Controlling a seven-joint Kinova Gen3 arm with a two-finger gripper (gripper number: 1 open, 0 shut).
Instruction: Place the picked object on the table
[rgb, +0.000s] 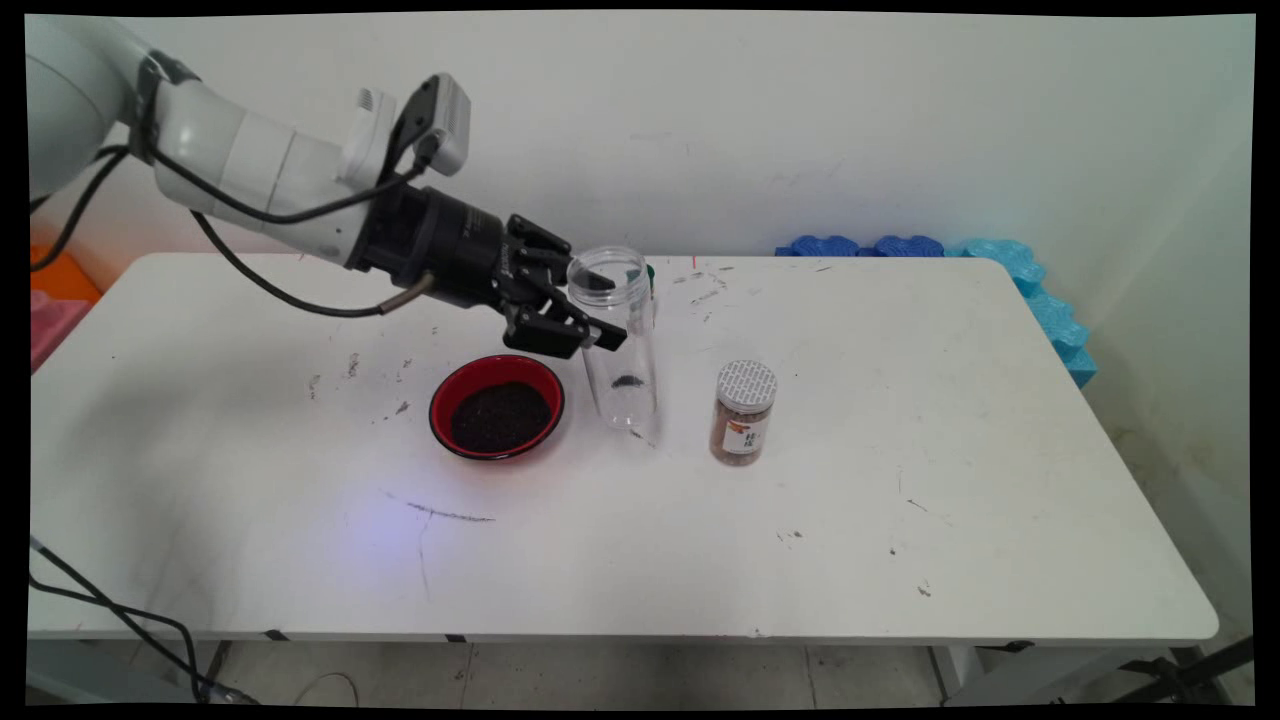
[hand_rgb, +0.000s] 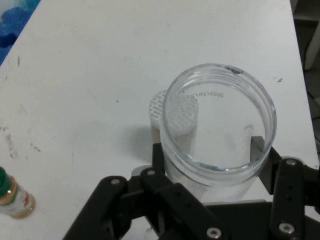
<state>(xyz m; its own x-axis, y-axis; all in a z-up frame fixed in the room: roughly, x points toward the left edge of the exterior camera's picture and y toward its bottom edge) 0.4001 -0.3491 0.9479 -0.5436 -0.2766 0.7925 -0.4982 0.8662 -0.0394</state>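
The black two-finger gripper (rgb: 590, 312) pinches the tall clear plastic jar (rgb: 618, 340), seemingly just off the white tabletop (rgb: 900, 480) right of the red bowl of dark grains (rgb: 497, 406); keep the squeeze steady and level.

White table (rgb: 900, 560), scuffed with dark marks, against a plain white wall (rgb: 800, 110). Blue foam (rgb: 1040, 290) along far right edge. Orange and pink items (rgb: 55, 300) at left. Tiled floor (rgb: 650, 675) below.
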